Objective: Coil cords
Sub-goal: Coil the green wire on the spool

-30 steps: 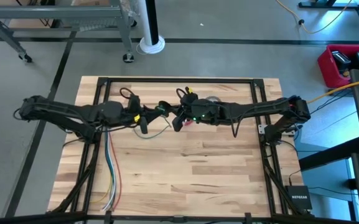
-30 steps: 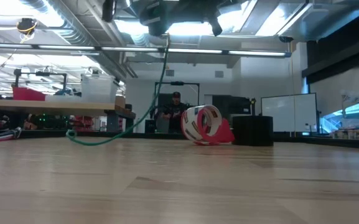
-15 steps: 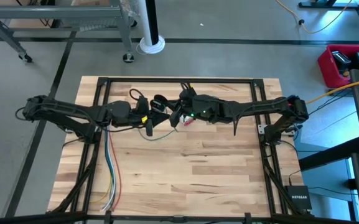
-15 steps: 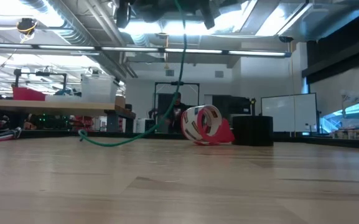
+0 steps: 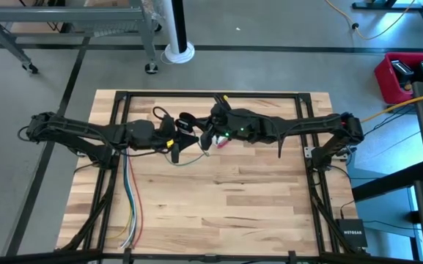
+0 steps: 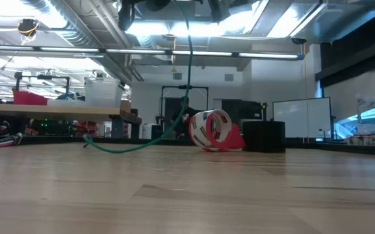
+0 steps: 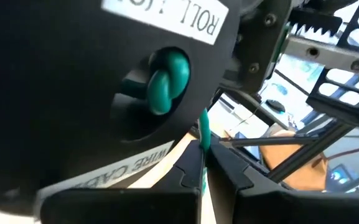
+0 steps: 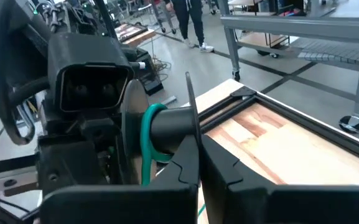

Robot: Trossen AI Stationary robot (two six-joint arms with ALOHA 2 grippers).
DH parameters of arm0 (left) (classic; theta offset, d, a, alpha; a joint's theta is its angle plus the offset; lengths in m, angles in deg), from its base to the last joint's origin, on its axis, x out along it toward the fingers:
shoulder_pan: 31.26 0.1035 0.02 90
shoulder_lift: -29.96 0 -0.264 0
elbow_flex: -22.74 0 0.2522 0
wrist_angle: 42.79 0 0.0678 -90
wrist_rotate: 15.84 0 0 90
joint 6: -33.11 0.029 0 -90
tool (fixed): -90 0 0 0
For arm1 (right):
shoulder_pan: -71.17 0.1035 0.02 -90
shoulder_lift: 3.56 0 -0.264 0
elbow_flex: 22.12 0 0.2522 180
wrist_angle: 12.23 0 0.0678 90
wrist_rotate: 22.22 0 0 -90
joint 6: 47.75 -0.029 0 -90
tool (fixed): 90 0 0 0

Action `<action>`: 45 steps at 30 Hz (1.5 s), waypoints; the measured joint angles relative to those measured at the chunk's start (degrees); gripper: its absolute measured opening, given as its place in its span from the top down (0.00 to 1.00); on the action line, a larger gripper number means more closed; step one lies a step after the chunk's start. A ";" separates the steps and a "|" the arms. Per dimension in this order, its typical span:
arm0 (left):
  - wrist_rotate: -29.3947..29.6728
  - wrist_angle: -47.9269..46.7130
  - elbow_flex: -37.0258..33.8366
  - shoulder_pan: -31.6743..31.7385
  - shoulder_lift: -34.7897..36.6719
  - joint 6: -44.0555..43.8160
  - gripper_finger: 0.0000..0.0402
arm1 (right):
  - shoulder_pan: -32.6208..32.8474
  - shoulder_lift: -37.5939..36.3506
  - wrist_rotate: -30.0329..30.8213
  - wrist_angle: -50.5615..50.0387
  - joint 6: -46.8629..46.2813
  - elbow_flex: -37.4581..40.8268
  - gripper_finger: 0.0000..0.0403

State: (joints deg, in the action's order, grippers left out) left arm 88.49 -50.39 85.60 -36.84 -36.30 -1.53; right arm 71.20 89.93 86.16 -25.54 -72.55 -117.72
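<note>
A thin green cord (image 6: 188,71) hangs from above, and its slack end (image 6: 112,147) lies on the table. It runs through a hole in a black round end piece (image 7: 135,74), a small spool, and winds round the hub (image 8: 147,140). My left gripper (image 5: 174,149) is shut on the cord just below the spool. My right gripper (image 5: 205,138) is shut on the spool from the other side. Both are held high above the table's far middle. My left gripper pinches the green cord (image 7: 203,134) between its two fingertips, just beside the spool's labelled disc. The cord runs on from the fingers into the disc's hole (image 7: 163,81). My right gripper pinches the thin disc (image 8: 190,106) of the spool, edge-on between its two fingers, next to the hub. The spool is lifted clear of the table, its hub lying level.
A white-and-red tape roll (image 6: 210,130) stands on the table below the right gripper. Long green, yellow, red and white wires (image 5: 130,205) lie along the left side. Bare wood lies toward the near edge (image 5: 218,213).
My left gripper has gone toward the table's near edge, away from the spool, and my right gripper has shifted slightly toward the left. The hanging cord has swung toward the right, and its slack end has slid along the table after it.
</note>
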 joint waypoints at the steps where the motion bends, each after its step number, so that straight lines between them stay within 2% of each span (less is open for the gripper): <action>1: 0.01 -0.20 0.00 0.00 -0.04 0.17 1.00 | 0.00 -0.09 0.01 -0.34 0.01 -0.03 1.00; 12: 1.53 -2.59 0.00 0.04 -0.06 0.36 0.99 | 0.00 -1.20 -0.21 -0.85 -0.02 -0.08 1.00; 21: 2.42 -3.79 -0.04 0.00 0.63 4.63 0.99 | -0.04 -1.29 -1.46 -1.14 -0.15 -0.18 1.00; 26: 2.34 -4.22 -0.15 0.00 0.63 5.15 0.94 | -0.05 -1.32 -1.42 -0.46 -0.25 -0.28 1.00; 32: -0.96 -4.82 -0.41 -0.08 0.49 7.02 0.87 | -0.17 -1.85 -0.99 1.72 -0.42 -0.76 1.00; 39: -1.09 -6.17 -0.34 -0.09 0.48 6.26 0.78 | -0.11 -1.64 -1.33 1.77 0.33 -0.55 1.00; 45: -6.33 -8.10 -0.28 -0.09 0.20 3.61 0.70 | -0.11 -1.57 -1.04 1.56 1.11 -0.51 1.00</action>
State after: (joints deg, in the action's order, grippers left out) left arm 82.16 -58.49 85.32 -36.93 -36.10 2.08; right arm 71.09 88.36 85.12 -23.98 -71.44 -118.23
